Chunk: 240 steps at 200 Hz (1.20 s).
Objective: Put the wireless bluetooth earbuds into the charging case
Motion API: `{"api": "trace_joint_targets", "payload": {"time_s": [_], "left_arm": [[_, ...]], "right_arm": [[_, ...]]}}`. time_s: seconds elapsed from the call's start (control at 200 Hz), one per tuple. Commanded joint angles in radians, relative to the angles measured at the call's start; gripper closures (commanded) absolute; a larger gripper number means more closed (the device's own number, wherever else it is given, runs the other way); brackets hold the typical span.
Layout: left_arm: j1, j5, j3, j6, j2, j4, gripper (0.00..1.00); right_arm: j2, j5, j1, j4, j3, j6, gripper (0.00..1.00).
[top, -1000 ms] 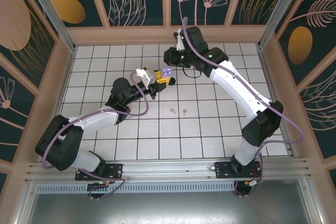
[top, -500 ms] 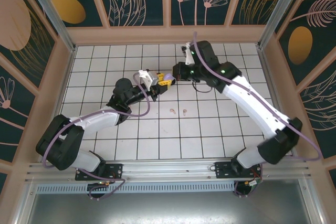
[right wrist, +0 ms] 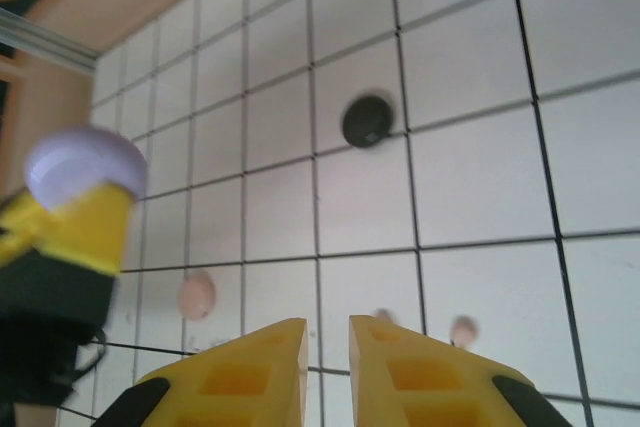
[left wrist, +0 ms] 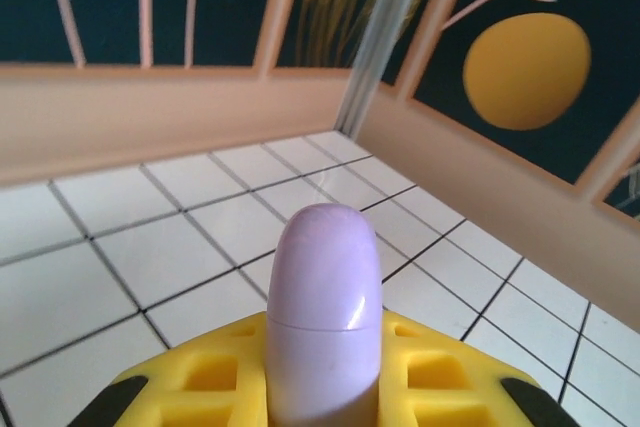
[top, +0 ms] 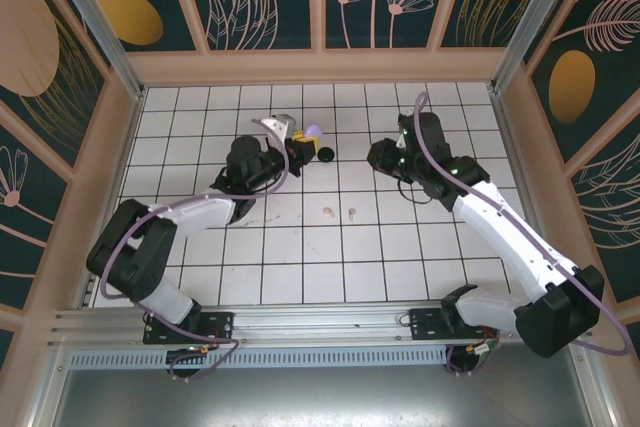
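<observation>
Prep step, prob.: grips lilac charging case [left wrist: 323,315] in left gripper [top: 299,138] (lid [left wrist: 323,252] looks shut), right gripper [right wrist: 328,349] barely parted, empty, pink earbuds [top: 328,212] loose on tiles [top: 300,269]. Next: needs lid open, then fine pinch.

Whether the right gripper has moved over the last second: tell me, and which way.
Yes. In the top view the right gripper has pulled back rightward: it stood straight beyond the pale pink earbuds, and now it is off to their right.

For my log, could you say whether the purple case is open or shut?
Shut: the purple case shows its lid down, with only a thin closed seam.
</observation>
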Motion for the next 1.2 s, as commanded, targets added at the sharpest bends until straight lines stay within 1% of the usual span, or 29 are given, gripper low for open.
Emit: {"api": "trace_joint_targets", "payload": {"time_s": [0.0, 0.1, 0.145, 0.285, 0.37, 0.51, 0.726, 0.831, 0.986, 1.061, 1.141, 1.196], "left_arm": [[0.060, 0.041, 0.056, -0.194, 0.086, -0.080, 1.00], [0.096, 0.083, 0.094, -0.260, 0.170, -0.117, 1.00], [0.100, 0.102, 0.123, -0.260, 0.198, -0.158, 1.00], [0.100, 0.131, 0.208, -0.250, 0.273, -0.284, 1.00], [0.100, 0.126, 0.234, -0.252, 0.304, -0.334, 1.00], [0.100, 0.075, 0.266, -0.271, 0.336, -0.396, 1.00], [0.101, 0.065, 0.342, -0.292, 0.401, -0.470, 1.00], [0.101, 0.076, 0.372, -0.290, 0.429, -0.512, 0.98], [0.102, 0.039, 0.383, -0.288, 0.449, -0.570, 0.94], [0.102, 0.036, 0.382, -0.287, 0.456, -0.576, 0.91], [0.102, 0.028, 0.380, -0.285, 0.461, -0.580, 0.89], [0.102, 0.023, 0.382, -0.279, 0.463, -0.582, 0.85]], "right_arm": [[-0.020, 0.026, 0.011, 0.077, -0.057, 0.043, 0.80], [-0.021, 0.039, 0.016, 0.094, -0.096, 0.053, 0.79], [-0.021, 0.045, 0.036, 0.098, -0.106, 0.057, 0.80], [-0.015, 0.050, 0.055, 0.117, -0.122, 0.065, 0.79], [-0.004, 0.053, 0.065, 0.123, -0.120, 0.067, 0.79], [0.016, 0.061, 0.086, 0.128, -0.100, 0.066, 0.78], [0.047, 0.076, 0.121, 0.125, -0.065, 0.063, 0.76], [0.058, 0.085, 0.133, 0.122, -0.049, 0.061, 0.75], [0.067, 0.093, 0.143, 0.116, -0.028, 0.058, 0.71], [0.071, 0.094, 0.147, 0.114, -0.019, 0.055, 0.70], [0.076, 0.096, 0.149, 0.111, -0.009, 0.055, 0.68], [0.081, 0.098, 0.153, 0.107, -0.003, 0.052, 0.66]]}}
